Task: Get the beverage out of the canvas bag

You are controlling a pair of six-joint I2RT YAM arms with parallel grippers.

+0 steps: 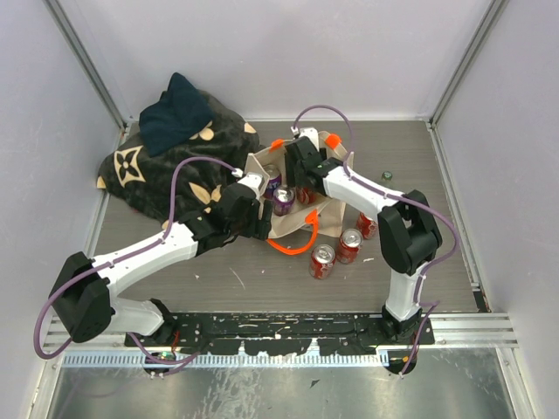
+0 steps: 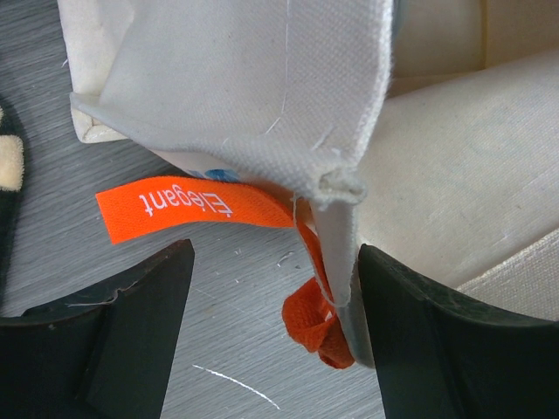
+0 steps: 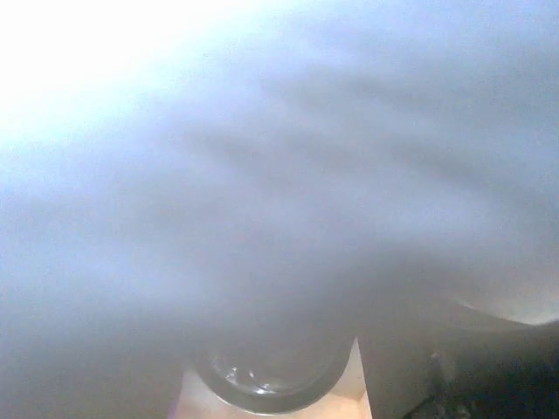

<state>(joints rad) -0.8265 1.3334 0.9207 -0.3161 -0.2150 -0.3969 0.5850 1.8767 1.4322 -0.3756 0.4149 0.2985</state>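
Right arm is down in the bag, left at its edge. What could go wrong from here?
The bag is unclamped: the left fingers stand open around its edge, so it may lift with a can. The bag's cloth blurs the right wrist view, only a can rim shows, so the grip could miss.

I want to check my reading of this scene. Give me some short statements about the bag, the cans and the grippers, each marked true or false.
1. Three red cans are on the table outside the canvas bag. True.
2. The left gripper is shut on an orange handle. False: its jaws stand open, with the bag's fabric edge between them.
3. The bag is empty. False: purple cans show inside it.
4. The dark floral blanket lies to the left of the bag. True.
5. The right gripper hangs far from the bag. False: it is at the bag's mouth.
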